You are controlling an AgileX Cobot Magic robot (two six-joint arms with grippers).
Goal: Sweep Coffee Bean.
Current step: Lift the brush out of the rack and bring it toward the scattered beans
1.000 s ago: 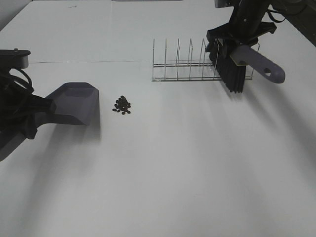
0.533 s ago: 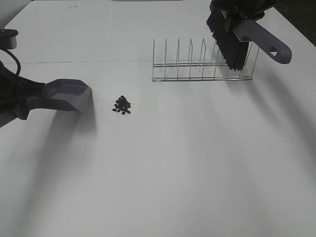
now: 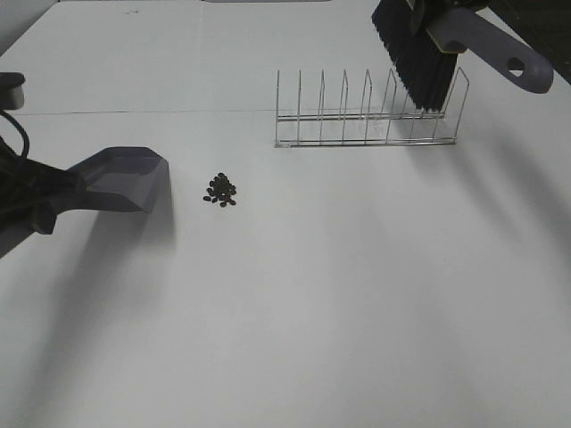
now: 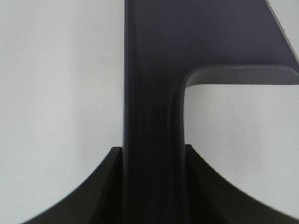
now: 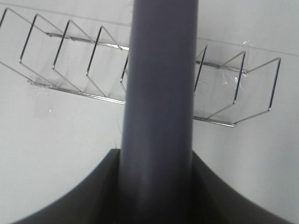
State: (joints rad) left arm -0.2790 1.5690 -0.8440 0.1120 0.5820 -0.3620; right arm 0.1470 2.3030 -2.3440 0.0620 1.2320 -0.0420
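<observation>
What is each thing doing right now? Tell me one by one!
coffee beans: in one small pile on the table, not swept yet.
dustpan: held by its handle, open side facing the beans, not touching them.
brush: held up in the air, bristles pointing down.
wire rack: standing upright on the table.
left gripper: shut on the dustpan handle.
right gripper: shut on the brush handle.

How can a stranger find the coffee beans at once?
Start at the wire rack on the white table. Left of it and nearer the camera, beside the grey-purple dustpan, lie the coffee beans: the only heap of tiny dark ovals.
</observation>
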